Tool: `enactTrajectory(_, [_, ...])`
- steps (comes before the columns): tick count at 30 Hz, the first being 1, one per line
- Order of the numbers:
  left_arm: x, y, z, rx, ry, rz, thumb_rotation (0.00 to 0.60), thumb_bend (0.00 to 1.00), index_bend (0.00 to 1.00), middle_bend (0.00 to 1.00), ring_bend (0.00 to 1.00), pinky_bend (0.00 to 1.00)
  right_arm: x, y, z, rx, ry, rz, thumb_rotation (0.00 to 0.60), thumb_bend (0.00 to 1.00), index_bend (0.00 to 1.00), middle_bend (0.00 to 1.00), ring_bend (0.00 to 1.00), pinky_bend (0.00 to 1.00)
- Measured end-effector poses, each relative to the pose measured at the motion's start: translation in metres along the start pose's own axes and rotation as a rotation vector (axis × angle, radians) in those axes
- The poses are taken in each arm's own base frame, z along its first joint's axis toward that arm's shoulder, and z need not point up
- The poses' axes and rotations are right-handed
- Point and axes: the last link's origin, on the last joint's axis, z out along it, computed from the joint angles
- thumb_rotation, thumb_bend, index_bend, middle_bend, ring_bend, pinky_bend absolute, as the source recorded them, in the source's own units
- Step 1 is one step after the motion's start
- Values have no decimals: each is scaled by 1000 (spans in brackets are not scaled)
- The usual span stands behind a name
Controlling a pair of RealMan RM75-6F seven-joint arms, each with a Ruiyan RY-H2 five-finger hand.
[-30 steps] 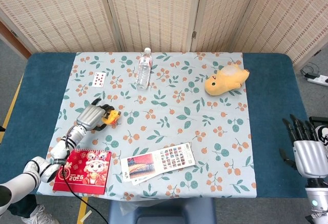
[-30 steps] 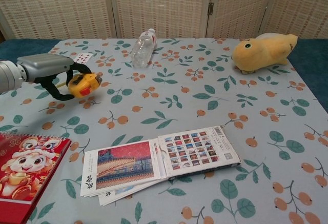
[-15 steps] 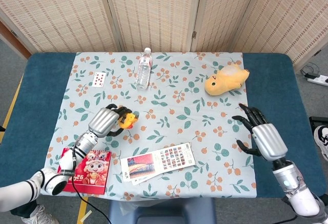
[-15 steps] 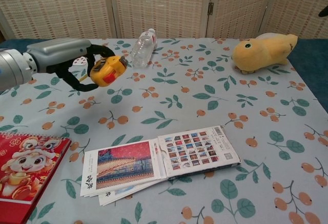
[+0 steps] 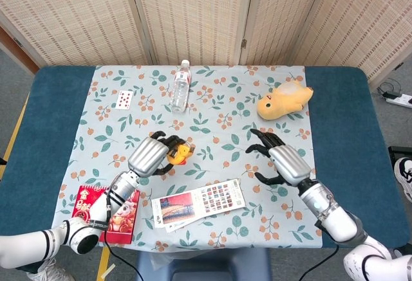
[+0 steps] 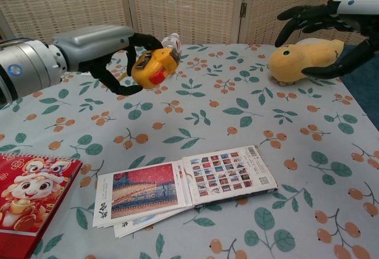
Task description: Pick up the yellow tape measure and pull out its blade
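Yellow tape measure (image 6: 155,67) is sitting in my left hand (image 6: 112,50), fingers curling around its case, lifted above the floral tablecloth (image 5: 212,126) toward its left-middle. My right hand (image 5: 283,160) is hovering spread and holding nothing, apart from the case, nearer the tablecloth's right edge. The blade is not out. Risk, as I judge it: I cannot see the blade tip, so my right fingers may miss it and knock the case loose.

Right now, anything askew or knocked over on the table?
Only the water bottle: it lies on its side near the far edge of the tablecloth, not upright. No spill visible. The tape measure is held in the left hand, off the table.
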Motion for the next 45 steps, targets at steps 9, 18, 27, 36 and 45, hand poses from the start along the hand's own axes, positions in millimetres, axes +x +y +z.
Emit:
enactTrajectory(9, [-10,17,9,-3,3,-20,600,436,598,555,541,264,-10,-26,37,17,-41,37,600,382,336,0,0,0])
enactTrajectory(18, [-12,27,14,10,12,-80,600,436,600,566,543,257,-21,-51,68,45,-67,33,600,382,350,0,0,0])
enactTrajectory(27, [-15,33,16,2,18,-66,600,436,600,566,543,250,-25,-58,81,38,-66,38,600,382,364,0,0,0])
enactTrajectory(36, [-17,36,17,3,25,-58,600,437,601,566,543,234,-28,-60,84,34,-79,34,600,382,384,0,0,0])
enactTrajectory(45, [-17,39,18,-1,27,-46,600,438,601,566,543,225,-27,-59,86,23,-75,40,600,382,394,0,0,0])
